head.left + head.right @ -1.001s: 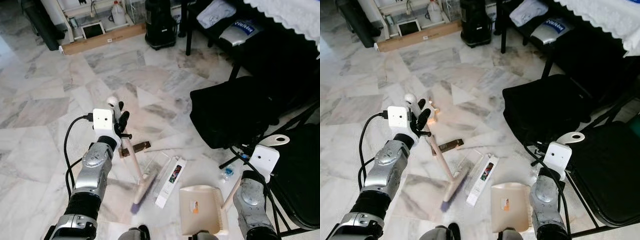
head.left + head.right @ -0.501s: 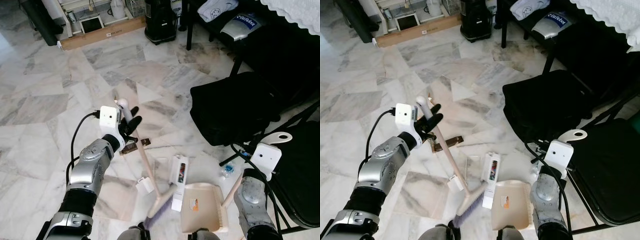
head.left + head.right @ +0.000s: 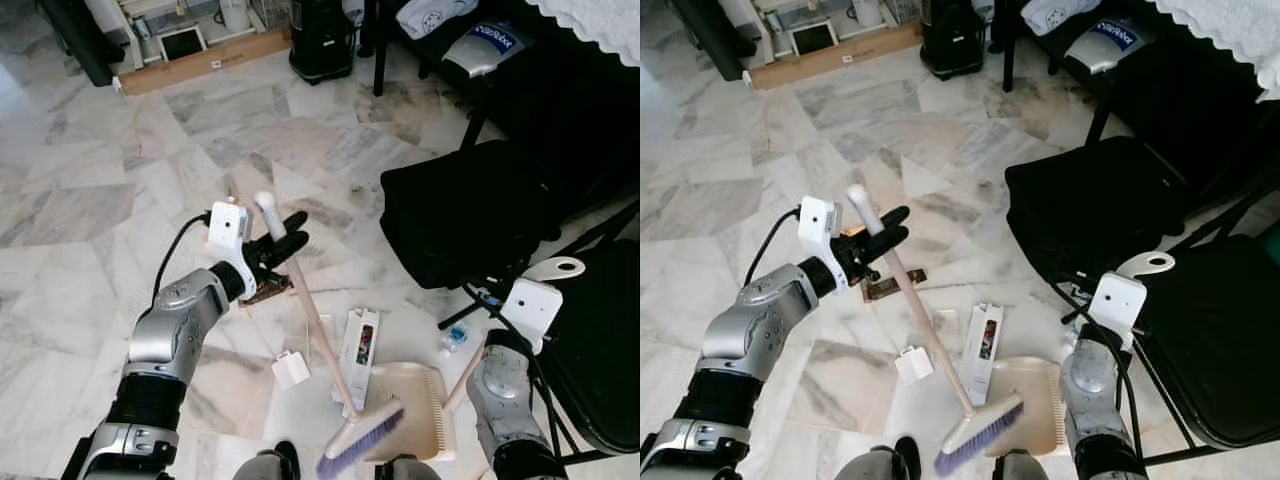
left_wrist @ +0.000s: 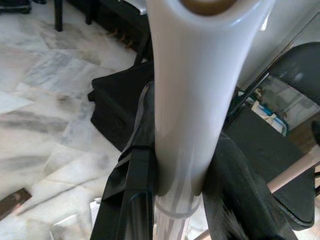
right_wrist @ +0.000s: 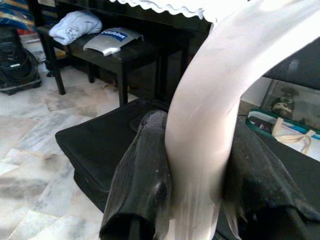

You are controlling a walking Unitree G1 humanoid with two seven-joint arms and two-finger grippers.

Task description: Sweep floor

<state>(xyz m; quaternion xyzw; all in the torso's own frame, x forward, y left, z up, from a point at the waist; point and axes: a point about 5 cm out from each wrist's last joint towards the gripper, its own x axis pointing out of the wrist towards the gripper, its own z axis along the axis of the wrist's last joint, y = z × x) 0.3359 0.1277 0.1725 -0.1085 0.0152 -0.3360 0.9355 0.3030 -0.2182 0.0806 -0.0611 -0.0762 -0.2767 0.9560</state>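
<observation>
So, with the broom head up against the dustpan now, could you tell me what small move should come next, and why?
Probably lift the broom back with the left gripper and set its bristles behind the white box, then stroke toward the dustpan held by the right gripper. That box and the long carton lie outside the pan.

Both arms forward, each gripper clamped on a handle.

The left arm reaches ahead and inward, elbow bent, its silver forearm angled up; the left gripper (image 3: 278, 243) sits closed around the pale broom handle (image 3: 300, 290) just under its rounded top, black fingers (image 4: 132, 165) pressing either side. The right arm stays low and close to the body, forearm upright; the right gripper (image 5: 195, 165) grips the curved dustpan handle (image 5: 210, 100) between both fingers (image 5: 145, 175).
</observation>
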